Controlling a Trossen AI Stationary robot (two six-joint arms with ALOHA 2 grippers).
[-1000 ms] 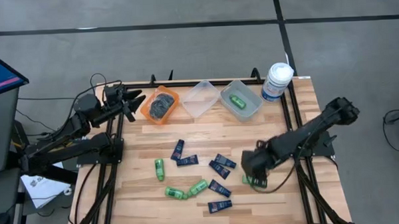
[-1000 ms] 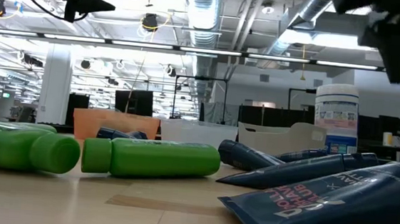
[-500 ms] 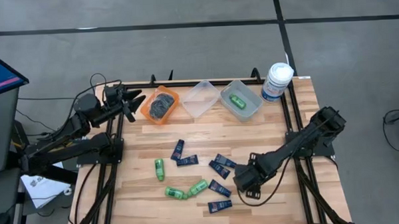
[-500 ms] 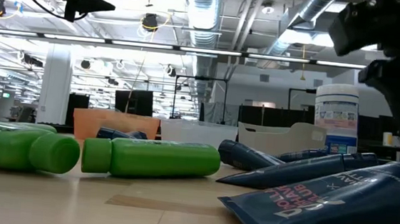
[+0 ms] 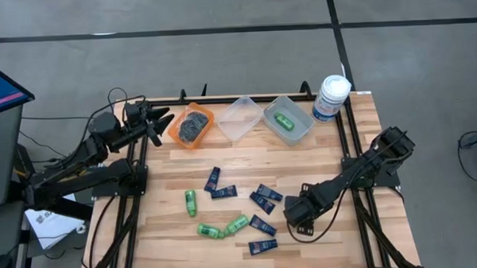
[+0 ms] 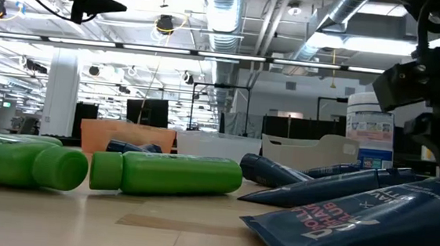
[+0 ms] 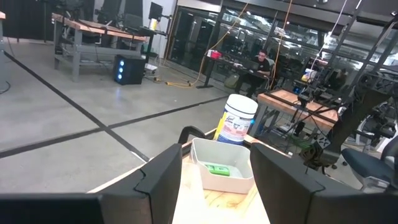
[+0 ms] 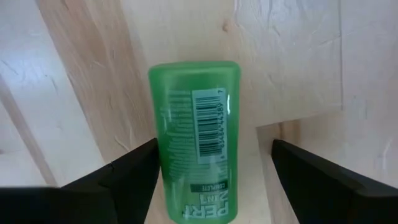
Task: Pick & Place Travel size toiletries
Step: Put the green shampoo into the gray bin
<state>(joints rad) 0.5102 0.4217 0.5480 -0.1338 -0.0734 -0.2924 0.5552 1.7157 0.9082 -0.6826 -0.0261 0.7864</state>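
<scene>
Fingers of the right gripper (image 8: 205, 180) stand wide open, one on each side of a green mini bottle (image 8: 196, 137) lying flat on the table (image 5: 335, 154). Its long axis runs along the fingers, from 6 to 12 o'clock in the wrist view, so they would close across its width. In the high view the bottle is hidden under this gripper (image 5: 299, 215), toward 5 o'clock on the table. Far away at 10 o'clock, the left gripper (image 5: 160, 123) waits, fingers apart, empty.

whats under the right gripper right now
A green bottle lies flat on the wooden table, between the open fingers of the right gripper. From above, the gripper covers it.
</scene>
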